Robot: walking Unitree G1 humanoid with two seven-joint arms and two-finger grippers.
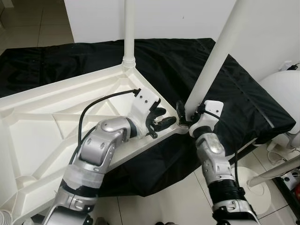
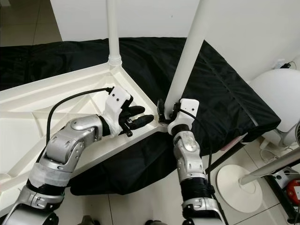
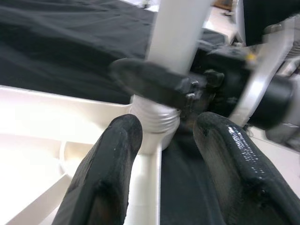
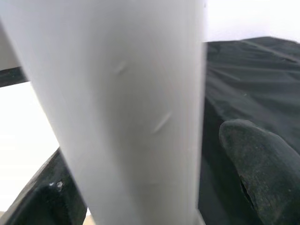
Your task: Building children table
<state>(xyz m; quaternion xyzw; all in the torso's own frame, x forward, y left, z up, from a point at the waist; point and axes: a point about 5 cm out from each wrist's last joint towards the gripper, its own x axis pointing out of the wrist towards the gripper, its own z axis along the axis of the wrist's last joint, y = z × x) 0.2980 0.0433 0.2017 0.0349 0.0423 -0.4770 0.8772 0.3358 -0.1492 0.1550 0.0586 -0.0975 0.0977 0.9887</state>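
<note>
open pincer [image 3: 161, 140], white leg [image 3: 176, 33], socket [image 3: 154, 117]

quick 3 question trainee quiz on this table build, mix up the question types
1. True or false: the far leg already stands upright in a corner of the upturned tabletop.
2. The right gripper is open around: A) the near leg B) a cable C) the black cloth
3. Fill in: the left gripper hovers over the tabletop's ____, fingers apart.

Key: 1 true; 2 A; 3 rim

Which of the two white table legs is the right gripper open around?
The nearer, tilted leg, between the right gripper's open fingers; the far upright leg stands untouched.
</note>
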